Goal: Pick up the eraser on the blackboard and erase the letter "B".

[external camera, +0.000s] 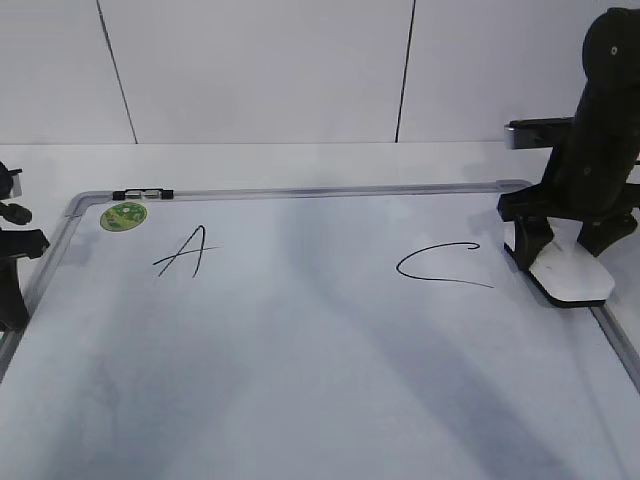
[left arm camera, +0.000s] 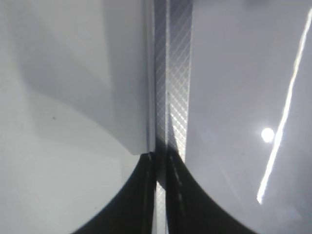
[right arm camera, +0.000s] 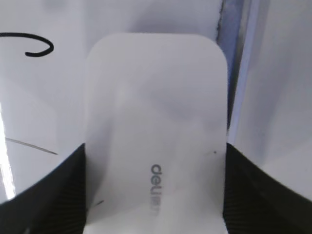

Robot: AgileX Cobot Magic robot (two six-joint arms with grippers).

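1. Left gripper [left arm camera: 161, 195] sits at the blackboard's [external camera: 300, 400] left frame edge, fingers pressed together
2. Green sticker [external camera: 124, 216], then "A" [external camera: 183, 252] and "C" [external camera: 440, 265] (no "B" shows between them)
3. Right gripper [external camera: 567, 240] pinches the white eraser [external camera: 570, 274] at the board's right edge

White eraser [right arm camera: 156, 122], grey lettering. White blackboard [external camera: 300, 350], grey frame; black "A" [external camera: 185, 252] and "C" [external camera: 440, 265]; green sticker [external camera: 124, 216]. Black fingers [right arm camera: 44, 195].

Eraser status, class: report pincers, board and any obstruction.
Right pincer shut on eraser at blackboard right edge. Left pincer shut, idle. No "B" visible. Nothing obstructing.
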